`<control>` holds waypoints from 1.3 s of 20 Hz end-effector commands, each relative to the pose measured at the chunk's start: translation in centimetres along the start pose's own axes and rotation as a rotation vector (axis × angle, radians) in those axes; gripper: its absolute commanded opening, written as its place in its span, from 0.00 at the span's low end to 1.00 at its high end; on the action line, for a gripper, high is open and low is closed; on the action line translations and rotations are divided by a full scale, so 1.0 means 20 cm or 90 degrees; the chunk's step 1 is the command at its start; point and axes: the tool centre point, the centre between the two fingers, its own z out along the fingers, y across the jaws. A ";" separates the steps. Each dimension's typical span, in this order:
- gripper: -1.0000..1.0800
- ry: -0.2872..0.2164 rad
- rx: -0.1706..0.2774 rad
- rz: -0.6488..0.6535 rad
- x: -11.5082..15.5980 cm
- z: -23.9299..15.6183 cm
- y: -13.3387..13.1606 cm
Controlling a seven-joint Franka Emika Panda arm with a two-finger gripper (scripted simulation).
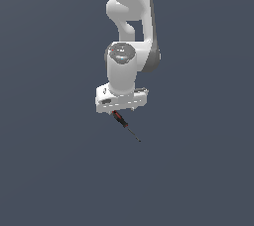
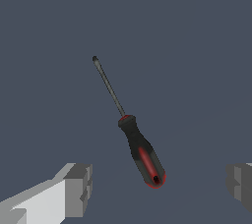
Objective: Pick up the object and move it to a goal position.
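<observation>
The object is a small screwdriver with a red-and-black handle and a thin dark shaft, lying flat on the grey surface. In the exterior view the screwdriver pokes out from under the white hand, its tip aimed toward the exterior view's right and the viewer. My gripper hangs above the handle end with its jaws wide apart. One grey fingertip and the other fingertip stand on either side of the handle, touching nothing. In the exterior view the fingers are hidden behind the hand.
A plain dark grey surface fills both views. The white arm rises straight up from the hand.
</observation>
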 end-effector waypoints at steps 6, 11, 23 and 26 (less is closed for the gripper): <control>0.96 0.006 0.006 -0.130 0.03 0.15 -0.03; 0.96 0.012 0.011 -0.212 0.04 0.24 -0.06; 0.96 0.021 0.018 -0.311 0.05 0.35 -0.10; 0.96 0.021 0.018 -0.315 0.05 0.36 -0.10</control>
